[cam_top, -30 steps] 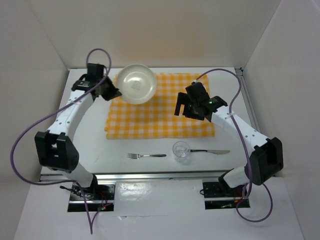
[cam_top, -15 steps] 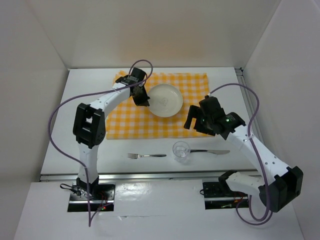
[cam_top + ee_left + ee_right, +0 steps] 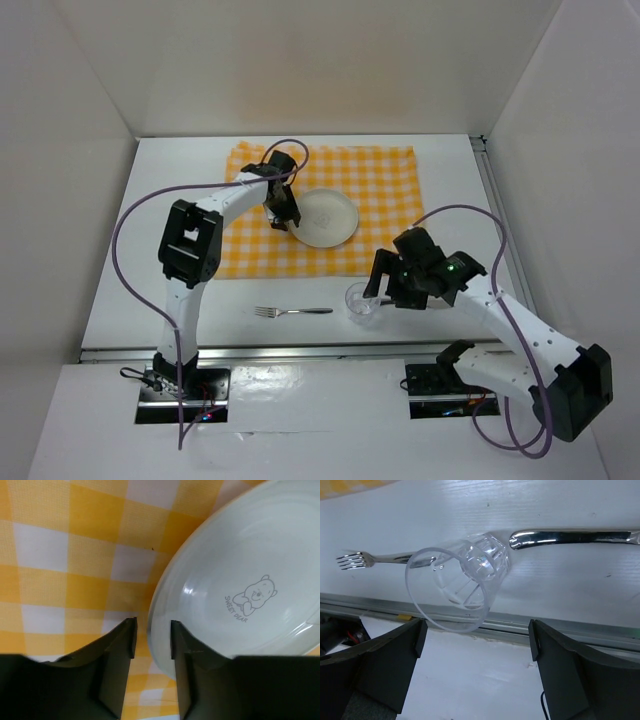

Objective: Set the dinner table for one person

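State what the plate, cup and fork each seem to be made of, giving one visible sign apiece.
Plate: likely glazed ceramic, possibly melamine. It is white and glossy, with soft highlights and a printed bear.
Cup: clear plastic or glass, with a faceted base. The surface behind shows through it.
Fork: polished metal, probably steel, with bright mirror-like glints.

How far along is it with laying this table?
Done: the plate sits on the checked cloth, the left claw straddling its rim, not pinching. In hand: the right claw hangs open at the glass. Left: glass, fork and knife wait on the bare table.
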Controlling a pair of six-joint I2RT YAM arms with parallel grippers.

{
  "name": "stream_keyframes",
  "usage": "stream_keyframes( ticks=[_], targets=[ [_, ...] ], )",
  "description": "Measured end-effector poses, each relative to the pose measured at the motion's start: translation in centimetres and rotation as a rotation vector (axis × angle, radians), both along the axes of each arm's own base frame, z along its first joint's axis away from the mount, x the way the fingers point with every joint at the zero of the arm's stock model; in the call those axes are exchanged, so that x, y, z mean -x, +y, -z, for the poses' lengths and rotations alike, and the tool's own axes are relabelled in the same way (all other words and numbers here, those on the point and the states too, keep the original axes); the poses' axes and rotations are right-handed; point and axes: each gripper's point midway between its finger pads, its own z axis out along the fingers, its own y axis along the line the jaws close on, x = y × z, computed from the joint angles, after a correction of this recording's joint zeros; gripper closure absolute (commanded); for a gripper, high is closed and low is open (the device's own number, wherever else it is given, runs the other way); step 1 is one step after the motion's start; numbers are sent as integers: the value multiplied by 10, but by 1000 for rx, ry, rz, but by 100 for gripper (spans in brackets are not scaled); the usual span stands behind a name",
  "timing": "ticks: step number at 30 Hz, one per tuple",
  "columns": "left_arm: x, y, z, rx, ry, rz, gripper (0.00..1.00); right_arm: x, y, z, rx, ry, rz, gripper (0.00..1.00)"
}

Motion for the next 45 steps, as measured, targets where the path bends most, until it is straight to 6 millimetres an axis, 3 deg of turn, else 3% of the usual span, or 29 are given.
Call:
stream_keyframes(
  ticks=[1, 2, 3, 4, 9, 12, 15, 17, 21, 23, 26, 29, 31, 32, 34, 36, 38, 40, 45],
  targets=[
    [1, 1, 1, -5, 2, -1, 29, 1, 2, 2, 5, 10, -5, 10],
    [1, 2, 2, -9, 2, 2, 29, 1, 3, 5, 11, 16, -7, 13],
    [1, 2, 3, -10, 2, -3, 20, 1, 4, 8, 18, 25, -5, 16],
    [1, 3, 4, -13, 2, -6, 17, 1, 4, 12, 24, 31, -4, 18],
    [2, 5, 3, -27, 1, 1, 14, 1, 1, 30, 50, 54, 12, 37],
    [0, 6, -2, -35, -10, 11, 14, 2, 1, 40, 57, 65, 13, 54],
    [-1, 8, -17, -35, -36, 9, 14, 0, 2, 46, 64, 78, 14, 86],
    [-2, 10, -37, -35, -73, 6, 14, -1, 0, 47, 75, 74, 15, 100],
    [-6, 17, -105, -28, -214, 5, 16, -14, -2, 26, 108, 24, 21, 100],
    [-4, 23, -147, -19, -307, 6, 19, -28, -2, 0, 119, -38, 31, 100],
    [12, 35, -210, -6, -444, 3, 20, -63, 0, -56, 119, -191, 66, 100],
    [43, 46, -241, 8, -514, -1, 20, -108, -3, -94, 149, -296, 117, 100],
    [68, 52, -233, 1, -501, 6, 20, -150, -10, -100, 199, -315, 165, 100],
    [87, 54, -220, -13, -466, 13, 20, -171, -13, -101, 218, -322, 184, 100],
    [120, 55, -188, -37, -380, 39, 20, -218, -18, -85, 251, -315, 219, 100],
    [153, 53, -155, -59, -286, 65, 20, -261, -27, -56, 280, -280, 244, 100],
    [184, 52, -129, -80, -204, 82, 20, -289, -38, -32, 299, -237, 259, 100],
    [210, 52, -116, -92, -151, 90, 20, -313, -49, -10, 306, -207, 282, 100],
    [245, 45, -109, -76, -121, 90, 20, -352, -71, 16, 317, -182, 325, 100]
  ],
)
